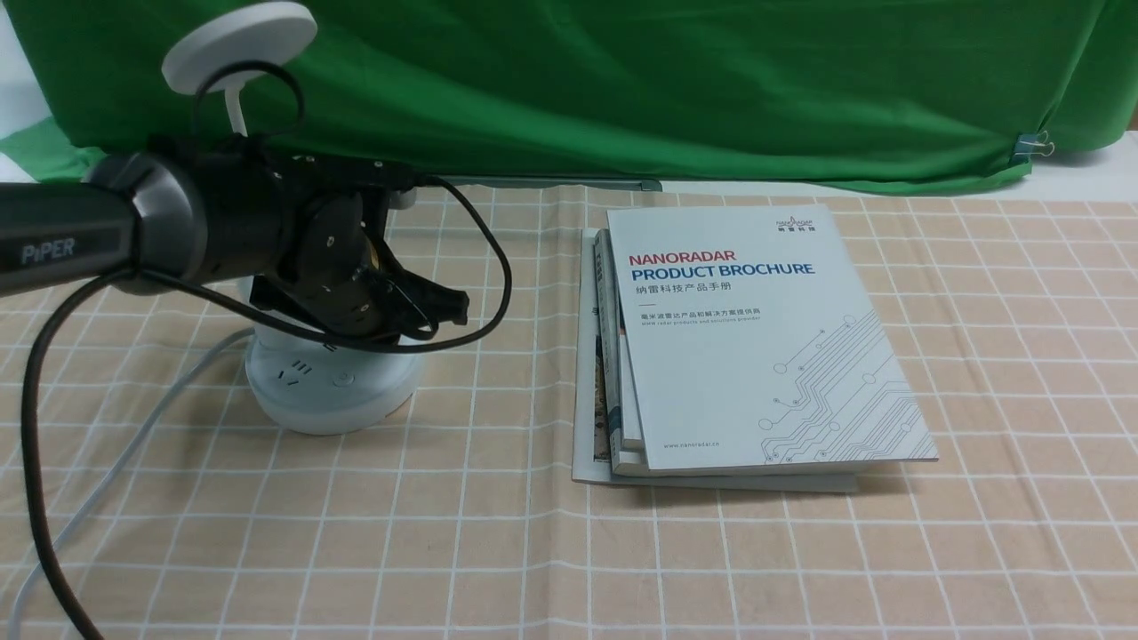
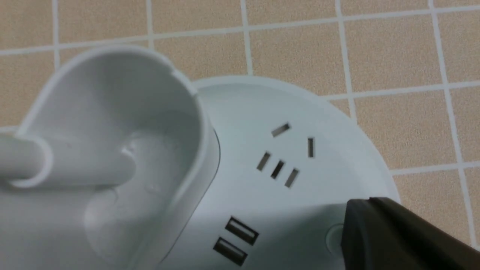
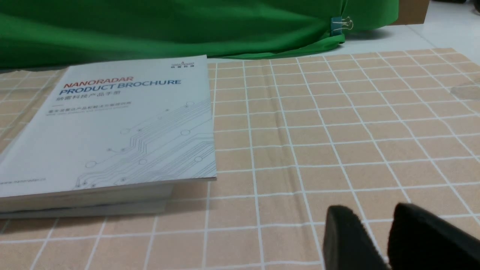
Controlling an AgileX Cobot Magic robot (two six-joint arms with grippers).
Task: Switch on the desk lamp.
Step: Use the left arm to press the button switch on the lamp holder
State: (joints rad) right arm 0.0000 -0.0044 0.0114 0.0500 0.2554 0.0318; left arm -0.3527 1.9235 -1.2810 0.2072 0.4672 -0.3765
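The white desk lamp stands at the left of the checked cloth, its disc head (image 1: 238,44) high against the green backdrop and its round base (image 1: 320,391) showing a socket. My left gripper (image 1: 455,308) hangs just above the base and hides the cup in the front view. In the left wrist view the jaws (image 2: 360,210) are pressed together into one dark block, and their tip overlaps a small round button (image 2: 333,237) on the base, beside the USB ports (image 2: 236,240) and the pen cup (image 2: 112,112). My right gripper (image 3: 369,213) hovers low over bare cloth, a narrow gap between its fingers.
A stack of brochures (image 1: 756,338) lies right of the lamp, mid-table. The lamp's grey cord (image 1: 133,444) trails toward the front left, near my left arm's black cable (image 1: 36,462). A green backdrop (image 1: 622,80) closes the far side.
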